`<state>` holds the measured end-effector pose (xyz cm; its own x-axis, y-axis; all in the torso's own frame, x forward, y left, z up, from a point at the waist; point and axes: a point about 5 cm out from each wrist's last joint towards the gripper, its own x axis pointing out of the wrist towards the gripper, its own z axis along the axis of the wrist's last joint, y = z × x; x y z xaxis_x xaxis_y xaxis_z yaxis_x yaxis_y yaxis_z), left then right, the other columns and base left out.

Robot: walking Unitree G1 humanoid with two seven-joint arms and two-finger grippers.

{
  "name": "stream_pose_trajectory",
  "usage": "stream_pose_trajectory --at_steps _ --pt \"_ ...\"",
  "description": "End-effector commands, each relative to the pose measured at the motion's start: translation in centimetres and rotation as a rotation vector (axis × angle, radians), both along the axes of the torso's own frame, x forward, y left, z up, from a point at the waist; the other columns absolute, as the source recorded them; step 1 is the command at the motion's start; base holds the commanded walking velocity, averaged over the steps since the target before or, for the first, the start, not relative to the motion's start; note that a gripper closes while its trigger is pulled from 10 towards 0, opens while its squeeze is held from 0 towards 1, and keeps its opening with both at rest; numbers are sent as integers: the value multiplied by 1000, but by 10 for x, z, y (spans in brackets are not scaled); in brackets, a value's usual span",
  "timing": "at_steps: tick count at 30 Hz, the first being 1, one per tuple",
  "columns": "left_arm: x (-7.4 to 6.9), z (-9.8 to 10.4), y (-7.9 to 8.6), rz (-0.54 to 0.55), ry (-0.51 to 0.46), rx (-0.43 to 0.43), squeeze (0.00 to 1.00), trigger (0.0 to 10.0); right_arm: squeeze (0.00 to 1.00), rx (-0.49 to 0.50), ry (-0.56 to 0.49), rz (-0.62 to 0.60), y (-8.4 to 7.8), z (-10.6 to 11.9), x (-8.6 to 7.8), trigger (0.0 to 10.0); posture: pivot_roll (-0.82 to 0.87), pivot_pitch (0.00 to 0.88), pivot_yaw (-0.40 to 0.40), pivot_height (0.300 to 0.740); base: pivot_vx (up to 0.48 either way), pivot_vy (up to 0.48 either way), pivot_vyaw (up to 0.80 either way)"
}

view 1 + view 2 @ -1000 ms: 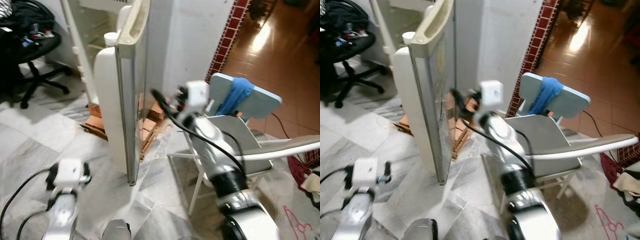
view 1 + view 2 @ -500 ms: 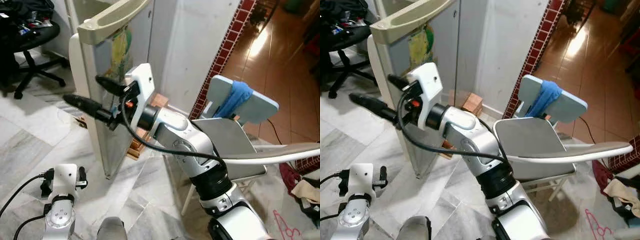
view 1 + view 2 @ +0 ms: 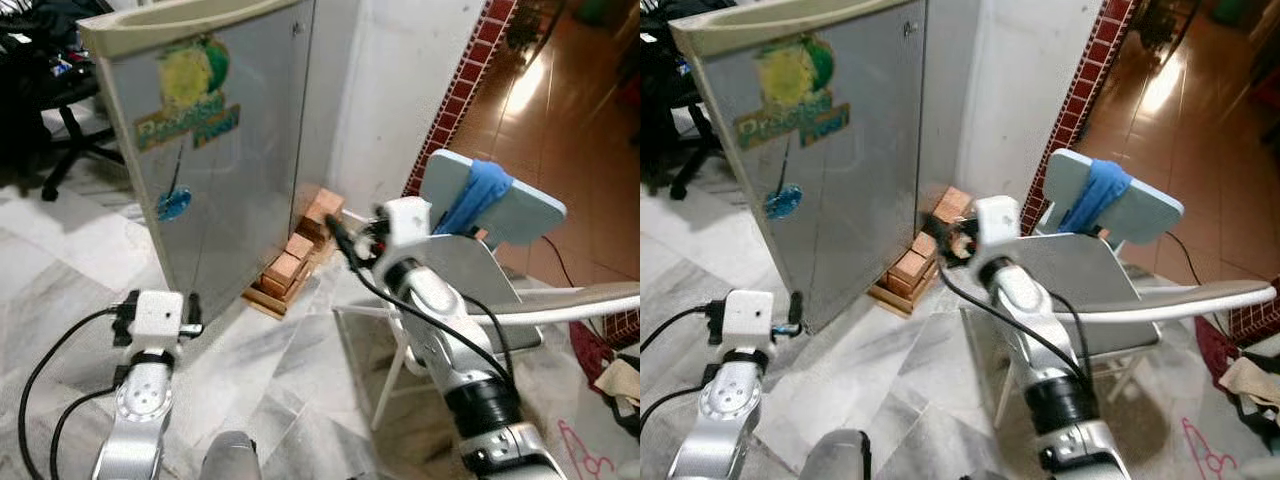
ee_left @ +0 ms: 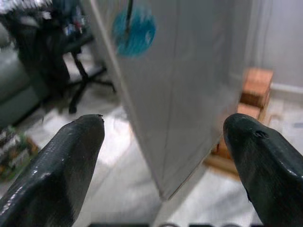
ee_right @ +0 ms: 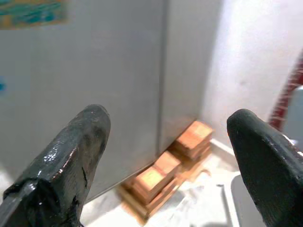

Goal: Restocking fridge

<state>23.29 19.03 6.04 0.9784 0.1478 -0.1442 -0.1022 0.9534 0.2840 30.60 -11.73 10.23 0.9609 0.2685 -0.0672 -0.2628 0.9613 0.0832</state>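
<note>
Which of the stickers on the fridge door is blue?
The lowest one: a small blue sticker low on the grey fridge door. The round yellow-green sticker and the lettered sticker sit above it.

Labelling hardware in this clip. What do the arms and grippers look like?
Both arms are glossy silver with rounded segments and black joint rings. Each wrist carries a white boxy camera housing, and black cables loop loosely along each arm. The left gripper and right gripper each have two long black fingers with rounded, slightly textured tips. There is a small red detail beside the right wrist housing.
</note>
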Motion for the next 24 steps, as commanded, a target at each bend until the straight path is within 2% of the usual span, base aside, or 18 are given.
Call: stream_pose_trajectory --at_steps 1,2,4,7,9,17,24 --pt "1 10 -2 -19 -49 0 0 10000 0 8 -72 -9 -3 6 -3 10000 142 28 -48 740 0 480 0" --pt "0 11 -3 -23 -57 -5 0 10000 0 8 -75 -28 -5 5 -5 10000 142 28 -48 740 0 480 0" --pt "3 11 -12 -39 -70 -40 0 10000 0 -56 -89 -106 -17 0 -6 10000 135 0 -49 740 0 480 0" --pt "4 12 -16 -50 -78 -48 0 10000 0 -40 -77 -98 -19 -2 -8 10000 133 0 -50 740 0 480 0" --pt "8 12 -22 -74 -74 -58 0 10000 0 -21 -94 -133 -28 -4 -11 10000 124 0 -51 740 0 480 0" --pt "18 13 -23 -79 -85 -79 0 10000 0 -17 -109 -145 -31 -4 -7 10000 96 0 -40 740 0 480 0" --pt "19 9 -27 -96 -82 -107 0 10000 0 -25 -116 -125 -28 -5 -5 10000 89 0 -42 740 0 480 -773"
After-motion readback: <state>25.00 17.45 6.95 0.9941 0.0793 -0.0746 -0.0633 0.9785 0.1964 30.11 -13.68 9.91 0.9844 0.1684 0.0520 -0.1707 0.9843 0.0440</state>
